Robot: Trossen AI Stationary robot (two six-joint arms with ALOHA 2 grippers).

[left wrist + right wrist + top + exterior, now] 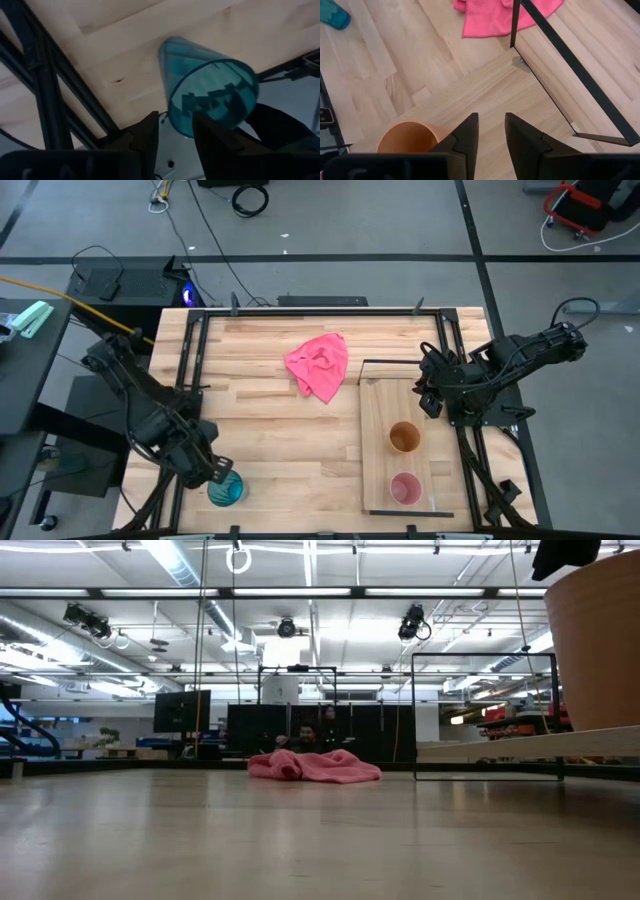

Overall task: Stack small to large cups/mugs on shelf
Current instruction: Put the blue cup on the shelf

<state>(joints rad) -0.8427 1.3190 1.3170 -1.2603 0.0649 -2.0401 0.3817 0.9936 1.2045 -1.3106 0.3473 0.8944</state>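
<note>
The teal-blue cup (226, 490) is at the table's near left corner, and my left gripper (215, 472) hangs over it (210, 75). The orange-brown cup (404, 437) and the small pink cup (405, 489) stand upright, mouths up, one behind the other on the pale shelf board (380, 405) at the right. My right gripper (428, 392) hangs over the board's far end, beyond the orange cup (407, 137). Its fingers (491, 120) are a little apart and hold nothing. My left gripper is part open and does not hold the teal cup. Both fingers are above the cup, clear of it. The fingers come slanting down from the table's left. The cup's base rests on the table.
A crumpled pink cloth (318, 365) lies at the table's far middle. The thin black wire frame (400, 363) stands at the board's far end. Black rails (190, 380) run along the table's left and right edges. A person sits in the room beyond (305, 737).
</note>
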